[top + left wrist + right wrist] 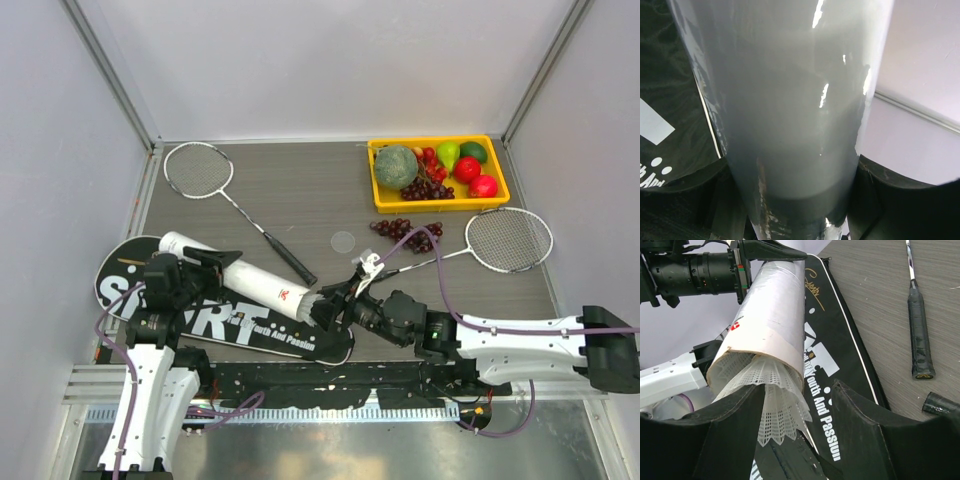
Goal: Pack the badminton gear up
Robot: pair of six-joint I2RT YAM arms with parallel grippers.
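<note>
Soft, even light is filling the overhead view, apparently falling from above, and the white tube (265,285) is casting only a faint shadow on the black bag (280,335) beneath it. In the left wrist view the tube is sitting too close and blurring, with small glare streaks running along it. In the right wrist view the tube's mouth is showing sharply, while the right gripper's fingers (875,440) below it are going soft and dark.
</note>
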